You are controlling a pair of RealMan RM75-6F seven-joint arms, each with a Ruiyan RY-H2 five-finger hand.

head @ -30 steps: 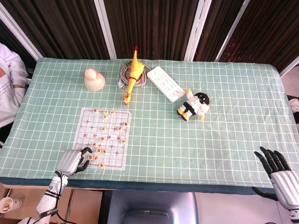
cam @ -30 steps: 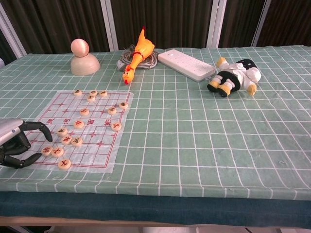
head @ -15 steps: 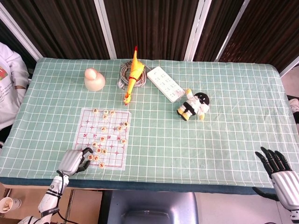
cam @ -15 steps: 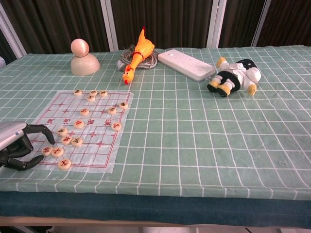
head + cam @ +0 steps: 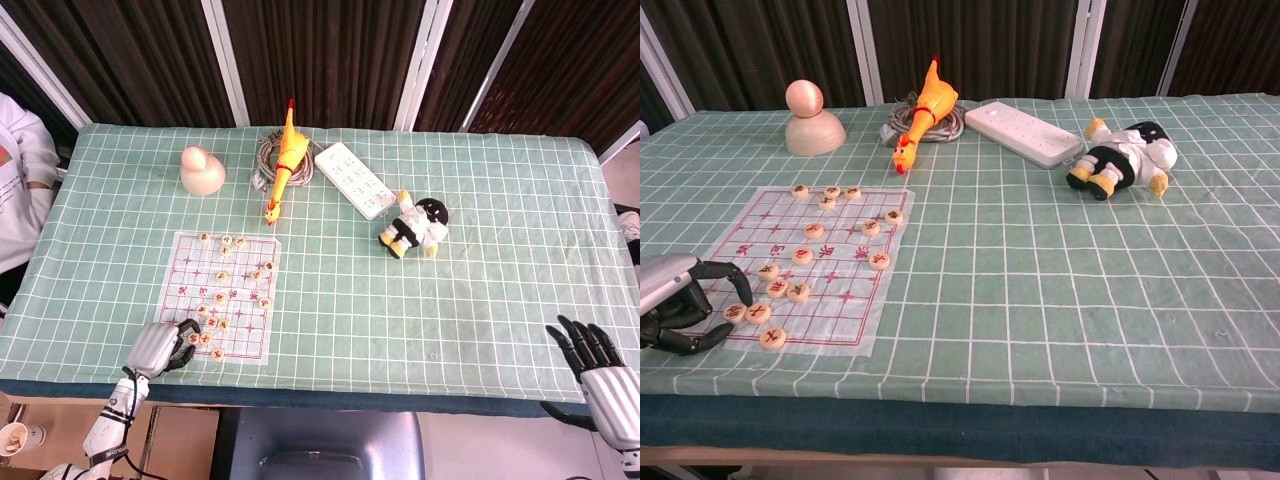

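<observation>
A clear chess sheet with red lines lies at the near left and carries several round wooden pieces. My left hand rests at the sheet's near left corner. Its dark fingers curl over the nearest piece, with a fingertip just above it and the thumb below it. The piece lies flat on the sheet, and no grip shows. My right hand hangs off the table's near right edge with its fingers spread and nothing in it. The chest view does not show the right hand.
At the back stand a cream dome figure, a rubber chicken on a coiled cable, and a white power strip. A plush doll lies right of centre. A person in white sits at the left edge.
My left hand has slid slightly toward the near edge, and its fingers have curled closer over the corner piece. My right hand has not moved.
</observation>
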